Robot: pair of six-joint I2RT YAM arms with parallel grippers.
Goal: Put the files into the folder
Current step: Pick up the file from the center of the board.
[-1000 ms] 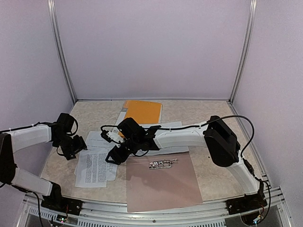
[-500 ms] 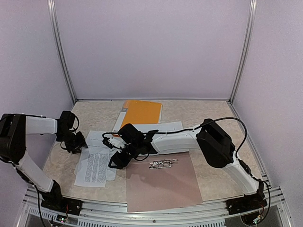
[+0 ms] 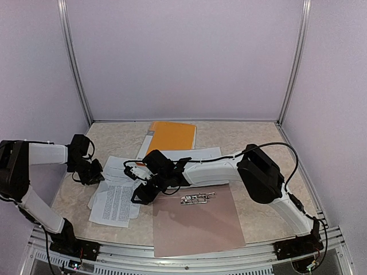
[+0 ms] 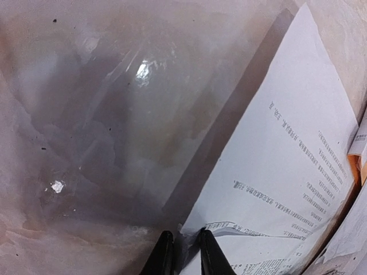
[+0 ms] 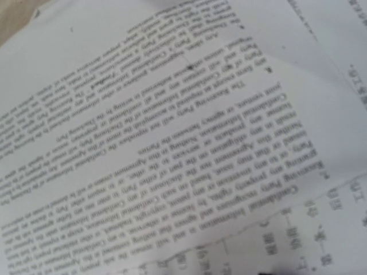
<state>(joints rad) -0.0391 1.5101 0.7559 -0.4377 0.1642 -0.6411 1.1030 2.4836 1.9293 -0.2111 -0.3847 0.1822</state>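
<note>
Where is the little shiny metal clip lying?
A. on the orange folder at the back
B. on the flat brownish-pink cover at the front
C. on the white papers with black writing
B: the small shiny metal clip lies near the far edge of the flat brownish-pink cover.

There's the left arm [image 3: 43, 153] folded sharply at the elbow, wrist low, the left gripper [image 4: 186, 255] pointing down with jaws pinched to a narrow slit, while the right arm [image 3: 221, 166] stretches long across to the left, the right gripper [image 3: 139, 196] tipped down, its jaw gap unreadable.
</note>
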